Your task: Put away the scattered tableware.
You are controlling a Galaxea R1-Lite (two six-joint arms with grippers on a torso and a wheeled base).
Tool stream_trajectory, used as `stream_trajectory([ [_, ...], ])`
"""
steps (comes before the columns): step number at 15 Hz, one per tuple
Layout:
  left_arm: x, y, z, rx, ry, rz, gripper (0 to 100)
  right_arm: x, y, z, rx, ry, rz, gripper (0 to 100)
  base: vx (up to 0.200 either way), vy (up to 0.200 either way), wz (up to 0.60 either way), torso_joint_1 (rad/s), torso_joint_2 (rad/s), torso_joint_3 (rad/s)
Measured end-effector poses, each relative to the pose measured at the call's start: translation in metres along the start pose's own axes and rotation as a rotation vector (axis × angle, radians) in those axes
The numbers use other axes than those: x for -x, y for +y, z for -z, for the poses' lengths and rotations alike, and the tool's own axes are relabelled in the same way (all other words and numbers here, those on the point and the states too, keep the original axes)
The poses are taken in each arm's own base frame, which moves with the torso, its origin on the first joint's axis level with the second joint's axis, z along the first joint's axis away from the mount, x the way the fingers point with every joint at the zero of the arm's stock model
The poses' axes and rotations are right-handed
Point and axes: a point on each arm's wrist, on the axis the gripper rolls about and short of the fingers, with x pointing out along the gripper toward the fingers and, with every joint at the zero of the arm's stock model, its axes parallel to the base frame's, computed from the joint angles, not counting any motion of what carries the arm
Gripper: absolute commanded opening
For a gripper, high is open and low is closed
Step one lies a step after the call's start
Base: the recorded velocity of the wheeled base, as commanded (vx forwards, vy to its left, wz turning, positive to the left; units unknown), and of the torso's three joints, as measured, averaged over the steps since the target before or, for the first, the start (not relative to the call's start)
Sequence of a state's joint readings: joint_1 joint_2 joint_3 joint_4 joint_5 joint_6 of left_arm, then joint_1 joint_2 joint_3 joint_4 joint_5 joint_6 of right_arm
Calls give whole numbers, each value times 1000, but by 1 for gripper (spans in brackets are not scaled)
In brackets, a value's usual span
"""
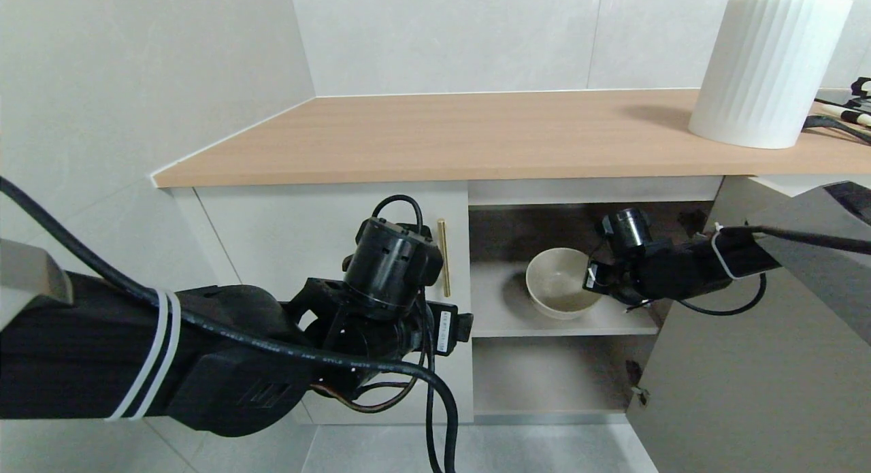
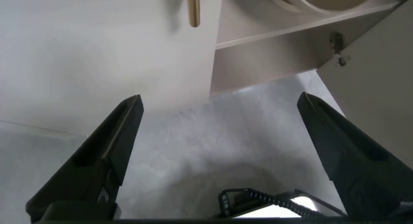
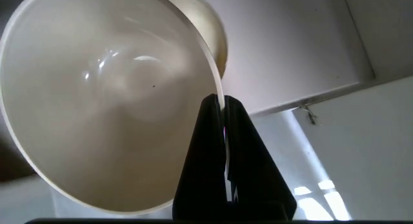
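A beige bowl is inside the open cabinet, tilted over the middle shelf. My right gripper is shut on its near rim. In the right wrist view the fingers pinch the bowl edge, and a second bowl's rim shows just behind it. I cannot tell whether the held bowl touches the shelf. My left gripper is open and holds nothing. It points down at the floor in front of the closed left door.
The right cabinet door stands swung open beside my right arm. A gold handle runs down the closed door's edge. On the wooden countertop stands a white ribbed container, with black cables and gear at the far right.
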State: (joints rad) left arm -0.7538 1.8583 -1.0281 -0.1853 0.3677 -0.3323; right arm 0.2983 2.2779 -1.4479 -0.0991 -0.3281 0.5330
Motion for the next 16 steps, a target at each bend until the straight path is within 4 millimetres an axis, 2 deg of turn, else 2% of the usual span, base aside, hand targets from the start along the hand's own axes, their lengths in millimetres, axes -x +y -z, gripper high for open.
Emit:
stream_trajectory([
  [6, 0, 0, 0, 0, 1, -1, 100, -24, 2, 2, -35, -4, 11, 0, 0, 0, 0, 0, 0, 0],
  [16, -2, 1, 1, 0, 6, -4, 100, -40, 2, -4, -56, -30, 18, 0, 0, 0, 0, 0, 0, 0],
])
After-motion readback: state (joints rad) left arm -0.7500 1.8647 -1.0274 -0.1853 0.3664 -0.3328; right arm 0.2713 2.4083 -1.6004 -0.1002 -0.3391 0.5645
